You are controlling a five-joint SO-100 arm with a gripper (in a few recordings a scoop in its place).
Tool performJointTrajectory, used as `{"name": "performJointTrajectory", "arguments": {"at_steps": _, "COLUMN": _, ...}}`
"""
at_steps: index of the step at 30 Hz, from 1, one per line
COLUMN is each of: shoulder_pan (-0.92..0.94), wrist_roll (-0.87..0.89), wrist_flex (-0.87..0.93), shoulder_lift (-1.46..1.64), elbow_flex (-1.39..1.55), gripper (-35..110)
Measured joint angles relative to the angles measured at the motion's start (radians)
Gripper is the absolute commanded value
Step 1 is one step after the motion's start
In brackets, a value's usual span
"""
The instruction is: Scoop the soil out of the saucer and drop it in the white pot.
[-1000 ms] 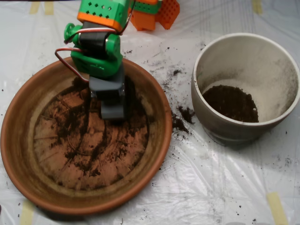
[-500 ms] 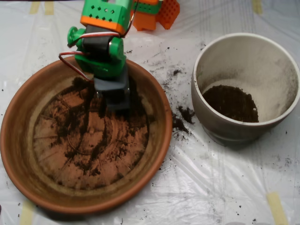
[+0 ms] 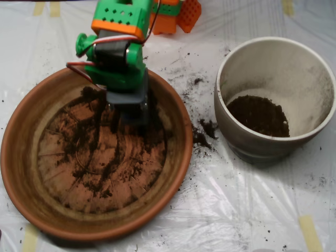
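Hovering scoop (image 3: 127, 107) over soil (image 3: 100, 152) in saucer (image 3: 21, 157); no legible writing.

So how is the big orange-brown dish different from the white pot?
The wide terracotta saucer is shallow and orange-brown; the off-white ceramic pot is deep, narrower and pale. Soil lies thinly scattered over the saucer's ridged base, but sits in one dark heap at the pot's bottom. Both are round, with thick rims.

Orange-brown ridged saucer (image 3: 21, 157), dark brown-black soil (image 3: 105, 157), off-white pot (image 3: 315, 63).
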Motion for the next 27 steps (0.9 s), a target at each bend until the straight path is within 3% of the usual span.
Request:
{"name": "performJointTrajectory", "arguments": {"at_steps": 15, "shoulder_pan": -0.258, "wrist_roll": 0.135, "wrist_flex": 0.067, "shoulder_lift": 0.357, "elbow_flex": -0.023, "gripper": -1}}
{"name": "performJointTrajectory", "arguments": {"at_steps": 27, "shoulder_pan": -0.382, "wrist_roll": 0.138, "wrist_flex": 0.242, "shoulder_lift": 0.29, "elbow_flex": -0.437, "gripper": -1}}
